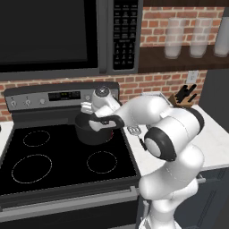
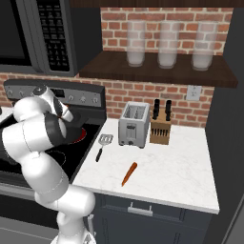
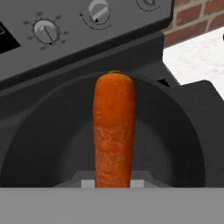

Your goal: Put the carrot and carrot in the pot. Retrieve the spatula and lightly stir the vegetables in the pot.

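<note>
One carrot above pot

Orange carrot held above dark pot; second carrot on counter near spatula.

1. The white Franka arm rises from its base at the stove's front right corner, bends at a dark-jointed elbow and stretches left over the pot.
2. The wrist turns downward above the pot's rim, hand pointing into the pot's dark interior.
3. The gripper is closed tight on a carrot, which stands lengthwise out from between the fingers over the middle of the pot.
4. From the right base view, the forearm crosses in front of the pot.
</note>
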Controlling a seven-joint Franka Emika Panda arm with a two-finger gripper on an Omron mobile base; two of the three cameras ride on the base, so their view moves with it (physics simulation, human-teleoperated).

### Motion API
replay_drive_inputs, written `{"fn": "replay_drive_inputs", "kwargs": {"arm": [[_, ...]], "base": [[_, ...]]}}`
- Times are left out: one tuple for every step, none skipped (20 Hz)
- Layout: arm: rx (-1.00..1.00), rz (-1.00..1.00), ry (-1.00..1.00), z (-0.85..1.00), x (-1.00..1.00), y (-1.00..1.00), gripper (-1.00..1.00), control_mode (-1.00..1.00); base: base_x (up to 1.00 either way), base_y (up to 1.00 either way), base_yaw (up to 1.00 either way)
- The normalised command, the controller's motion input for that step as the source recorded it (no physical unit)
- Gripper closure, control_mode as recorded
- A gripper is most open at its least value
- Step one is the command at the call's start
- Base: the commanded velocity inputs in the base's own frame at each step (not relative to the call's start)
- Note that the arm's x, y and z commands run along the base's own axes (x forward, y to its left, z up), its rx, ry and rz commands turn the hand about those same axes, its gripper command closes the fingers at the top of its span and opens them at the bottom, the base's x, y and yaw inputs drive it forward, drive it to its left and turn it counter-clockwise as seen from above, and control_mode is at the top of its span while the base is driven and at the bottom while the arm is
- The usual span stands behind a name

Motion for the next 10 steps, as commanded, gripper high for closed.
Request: {"fn": "replay_drive_inputs", "kwargs": {"arm": [[0.0,0.0,0.0,-0.09,0.11,0.0,1.0,-1.0],[0.0,0.0,0.0,-0.08,0.08,0.0,1.0,-1.0],[0.0,0.0,0.0,-0.09,0.09,0.0,1.0,-1.0],[0.0,0.0,0.0,-0.09,0.1,0.0,1.0,-1.0],[0.0,0.0,0.01,-0.08,0.1,0.0,1.0,-1.0],[0.0,0.0,0.01,-0.06,0.07,0.0,1.0,-1.0],[0.0,0.0,0.0,-0.06,0.03,0.0,1.0,-1.0],[0.0,0.0,0.0,-0.06,0.04,0.0,1.0,-1.0],[0.0,0.0,0.01,-0.09,0.07,0.0,1.0,-1.0],[0.0,0.0,0.01,-0.04,0.12,0.0,1.0,-1.0]], "base": [[0.0,0.0,0.0],[0.0,0.0,0.0],[0.0,0.0,0.0],[0.0,0.0,0.0],[0.0,0.0,0.0],[0.0,0.0,0.0],[0.0,0.0,0.0],[0.0,0.0,0.0],[0.0,0.0,0.0],[0.0,0.0,0.0]]}}
